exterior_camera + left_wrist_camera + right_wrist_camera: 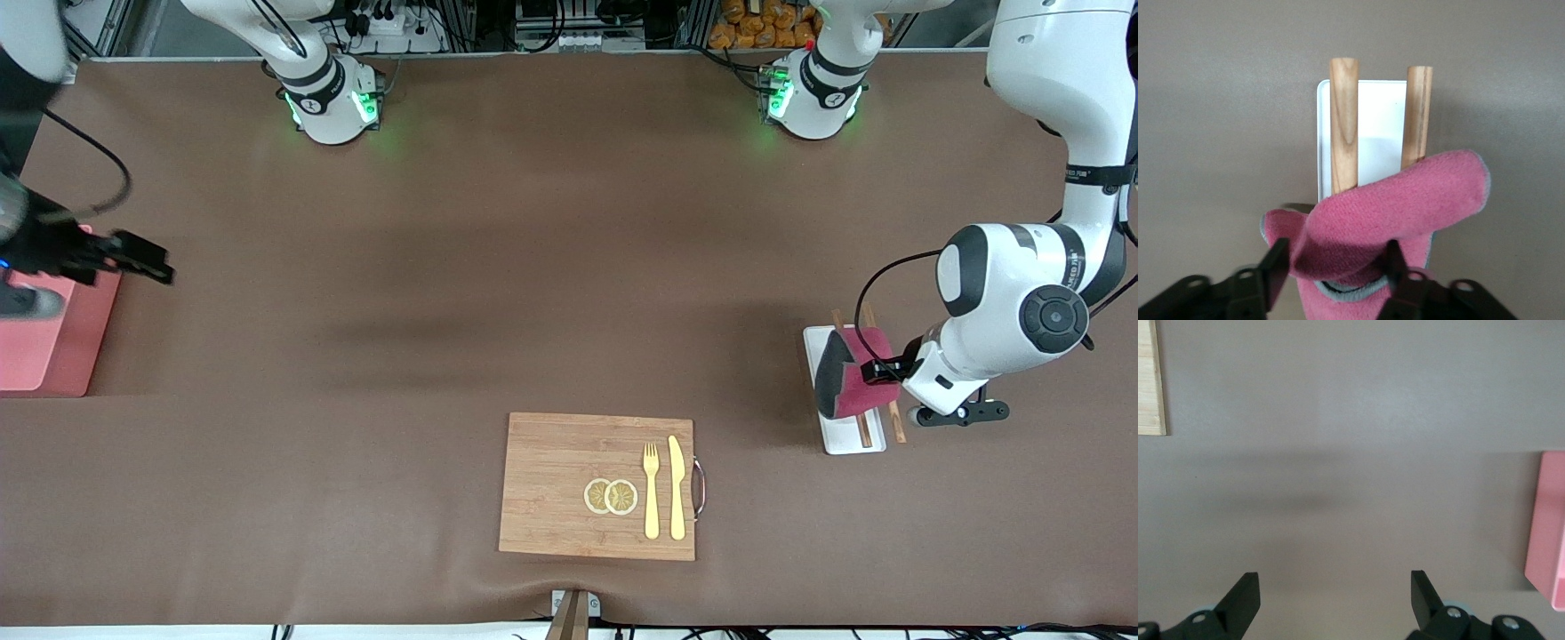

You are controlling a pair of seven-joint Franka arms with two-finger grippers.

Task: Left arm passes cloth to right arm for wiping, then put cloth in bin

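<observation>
The cloth (855, 378), magenta-red with a dark grey back, lies folded between my left gripper's open fingers, over the white tray (845, 437) at the left arm's end of the table. In the left wrist view the gripper (1335, 267) has its fingers (1275, 267) still closing around a bunched fold of the cloth (1405, 200). My right gripper (147, 258) is open and empty over bare table beside the pink bin (44, 347) at the right arm's end. The right wrist view shows its spread gripper (1335, 587) and the bin's edge (1546, 527).
Two wooden sticks (1344, 120) lie across the white tray (1378, 113) under the cloth. A wooden cutting board (551, 480) near the front camera carries a gold fork (652, 498), a knife (677, 489) and lemon slices (611, 496). Its corner shows in the right wrist view (1150, 380).
</observation>
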